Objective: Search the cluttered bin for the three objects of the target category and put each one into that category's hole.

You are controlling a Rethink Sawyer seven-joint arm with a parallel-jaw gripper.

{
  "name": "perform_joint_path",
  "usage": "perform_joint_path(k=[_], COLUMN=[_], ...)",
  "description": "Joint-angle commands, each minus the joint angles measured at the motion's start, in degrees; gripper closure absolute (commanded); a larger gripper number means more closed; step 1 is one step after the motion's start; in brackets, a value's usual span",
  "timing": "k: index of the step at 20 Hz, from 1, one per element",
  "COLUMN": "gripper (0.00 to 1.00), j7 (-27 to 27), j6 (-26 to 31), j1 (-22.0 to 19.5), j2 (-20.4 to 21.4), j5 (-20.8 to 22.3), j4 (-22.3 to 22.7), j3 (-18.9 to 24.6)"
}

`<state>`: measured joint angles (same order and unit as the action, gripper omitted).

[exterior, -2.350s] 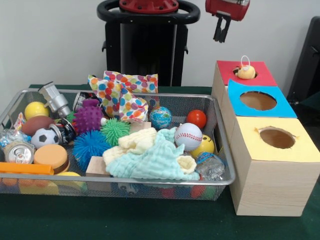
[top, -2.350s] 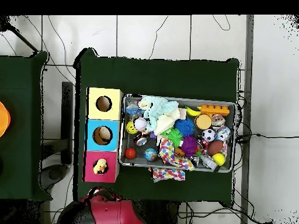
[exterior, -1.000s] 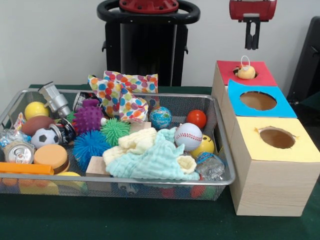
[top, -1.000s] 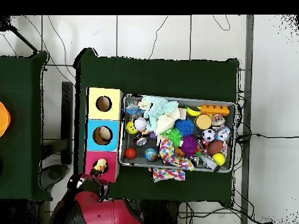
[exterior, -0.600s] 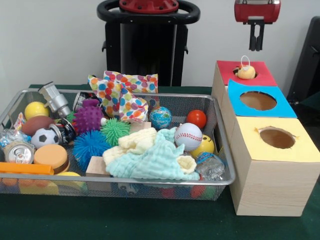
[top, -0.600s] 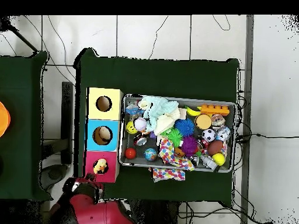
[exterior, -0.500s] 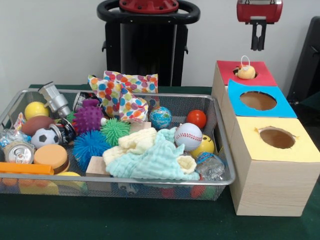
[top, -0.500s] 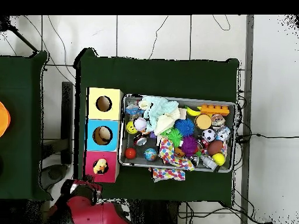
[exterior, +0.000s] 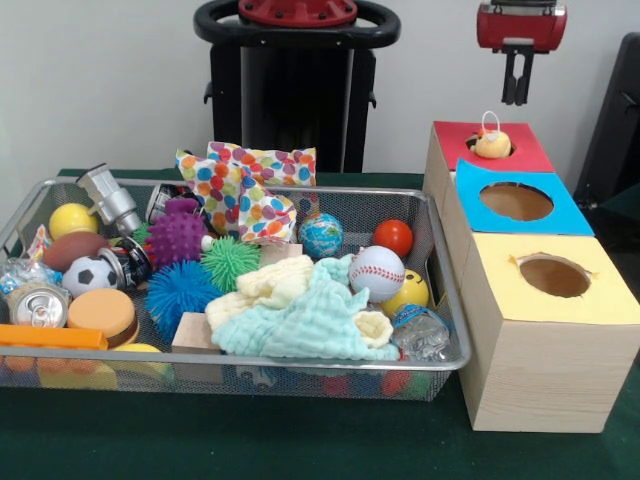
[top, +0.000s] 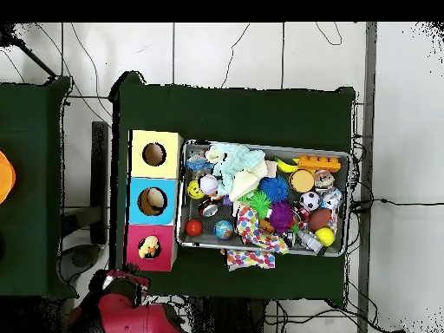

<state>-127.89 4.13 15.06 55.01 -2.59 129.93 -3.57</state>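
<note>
A yellow rubber duck (exterior: 491, 143) with a white loop sits in the hole of the red-topped box (exterior: 527, 155); the overhead view shows the duck (top: 149, 247) there too. My gripper (exterior: 517, 98) hangs high behind that box, above and slightly right of the duck, shut and holding nothing. From overhead the gripper (top: 122, 278) lies just off the red box's end. The wire bin (exterior: 441, 262) holds a jumble: a baseball (exterior: 377, 272), a globe ball (exterior: 321, 235), a red ball (exterior: 393, 237), spiky balls, a soccer ball (exterior: 88, 275) and light cloths (exterior: 305, 318).
Blue-topped (exterior: 563, 212) and yellow-topped (exterior: 603, 297) boxes with round holes stand in a row beside the bin's right side. A spotted cloth (exterior: 243, 190) drapes over the bin's far rim. A can (exterior: 38, 303), an orange sponge (exterior: 102, 312) and an orange block (exterior: 50, 337) fill the near left corner.
The gripper has drifted right in the front view, from left of the red box to behind it, and turned. The duck and the bin's contents have not moved.
</note>
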Motion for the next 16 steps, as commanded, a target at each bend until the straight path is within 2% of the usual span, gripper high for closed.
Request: perform_joint_path(k=[1, 4, 7, 9, 16], gripper=[1.00, 1.00, 1.00, 1.00, 1.00], j7=[-10.4, -9.3, -8.0, -7.7, -7.2], j6=[-4.5, -1.9, 6.7, 9.7, 12.4], j1=[-1.0, -0.7, -0.2, 0.2, -0.5], j2=[-3.4, -2.4, -0.6, 0.0, 1.0], j5=[-3.3, -3.4, -3.7, -3.8, -3.4], j4=[-4.4, -5.3, -6.8, -7.8, -9.4], j3=[-2.1, -2.9, -3.9, -4.6, -4.3])
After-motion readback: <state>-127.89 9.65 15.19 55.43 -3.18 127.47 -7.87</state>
